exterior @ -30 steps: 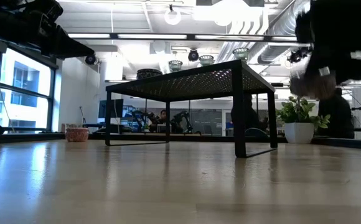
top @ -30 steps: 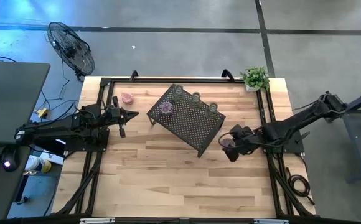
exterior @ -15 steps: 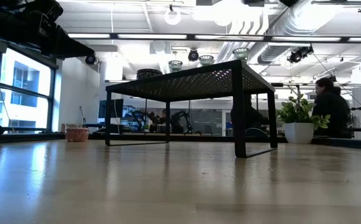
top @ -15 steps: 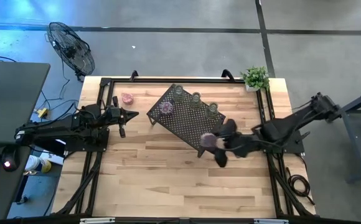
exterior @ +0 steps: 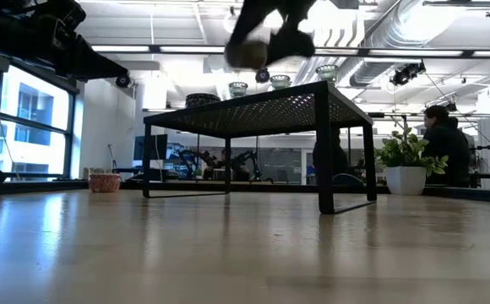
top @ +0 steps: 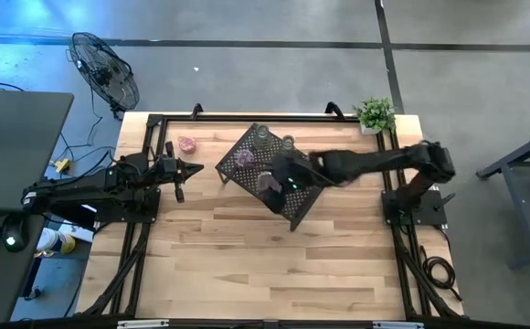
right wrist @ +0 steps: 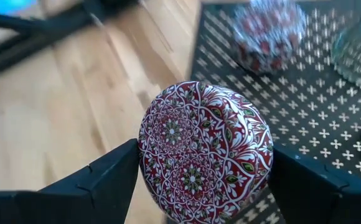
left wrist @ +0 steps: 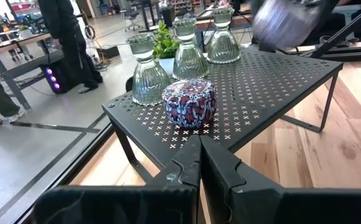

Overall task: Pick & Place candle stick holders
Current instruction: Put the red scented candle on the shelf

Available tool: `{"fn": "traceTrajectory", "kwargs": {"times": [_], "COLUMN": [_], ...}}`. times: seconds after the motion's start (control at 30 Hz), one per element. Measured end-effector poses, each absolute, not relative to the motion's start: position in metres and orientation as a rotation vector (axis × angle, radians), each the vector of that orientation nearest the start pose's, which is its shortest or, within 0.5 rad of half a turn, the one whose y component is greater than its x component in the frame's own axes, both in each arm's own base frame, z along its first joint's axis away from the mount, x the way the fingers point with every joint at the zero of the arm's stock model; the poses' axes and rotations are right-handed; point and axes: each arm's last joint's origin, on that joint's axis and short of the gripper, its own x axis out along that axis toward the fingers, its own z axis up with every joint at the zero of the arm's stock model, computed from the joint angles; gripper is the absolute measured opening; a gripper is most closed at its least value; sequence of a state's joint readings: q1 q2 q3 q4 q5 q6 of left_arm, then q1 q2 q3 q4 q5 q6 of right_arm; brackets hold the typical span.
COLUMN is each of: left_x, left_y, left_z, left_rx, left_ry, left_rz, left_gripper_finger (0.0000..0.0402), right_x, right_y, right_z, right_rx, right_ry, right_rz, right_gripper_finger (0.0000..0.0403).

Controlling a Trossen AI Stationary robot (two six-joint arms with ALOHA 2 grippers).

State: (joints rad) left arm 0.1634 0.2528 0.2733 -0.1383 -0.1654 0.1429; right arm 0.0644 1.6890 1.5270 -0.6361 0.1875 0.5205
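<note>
The black perforated rack (top: 288, 194) stands mid-table. My right gripper (top: 270, 183) is over the rack, shut on a red-and-white patterned round holder (right wrist: 205, 149), which also shows in the low view (exterior: 249, 52). A second patterned holder (left wrist: 189, 102) and three pale green glass holders (left wrist: 145, 78) (left wrist: 188, 56) (left wrist: 222, 43) stand on the rack top. A pink holder (top: 186, 144) sits on the table at the far left. My left gripper (top: 192, 167) waits shut and empty, left of the rack. My right gripper pinches the patterned holder's round side wall (right wrist: 144, 149) between its two fingers (right wrist: 115, 177), one on either side. The holder's patterned round face is turned toward the wrist camera. It is lifted clear, above the rack top (exterior: 253, 105).
A small potted plant (top: 375, 114) stands at the table's far right corner. Bare wooden table (top: 247, 256) lies on the near side of the rack. A fan (top: 105, 68) stands on the floor beyond the far left corner. A person (exterior: 443, 143) shows in the room behind.
My right gripper has carried the patterned holder from above the table right of the rack toward the table's left edge and upward. It is now over the rack top, still shut on the holder. The left arm has kept still.
</note>
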Motion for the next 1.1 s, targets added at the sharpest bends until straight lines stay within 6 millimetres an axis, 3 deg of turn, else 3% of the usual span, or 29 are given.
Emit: {"fn": "traceTrajectory", "kwargs": {"times": [0.23, 0.73, 1.1], "left_x": [0.102, 0.102, 0.102], "left_y": [0.022, 0.022, 0.022], "left_z": [0.223, 0.223, 0.223], "left_rx": [0.142, 0.140, 0.139], "left_ry": [0.141, 0.141, 0.141], "left_rz": [0.319, 0.320, 0.319], "left_gripper_finger": [0.0001, 0.0001, 0.0001], "right_x": [0.382, 0.381, 0.383], "right_y": [-0.007, -0.010, -0.010], "right_z": [0.288, 0.282, 0.278], "right_rx": [0.404, 0.390, 0.352], "right_ry": [0.846, 0.900, 0.912], "right_rz": [-0.324, -0.323, -0.341], "right_gripper_finger": [0.0305, 0.0305, 0.0337]}}
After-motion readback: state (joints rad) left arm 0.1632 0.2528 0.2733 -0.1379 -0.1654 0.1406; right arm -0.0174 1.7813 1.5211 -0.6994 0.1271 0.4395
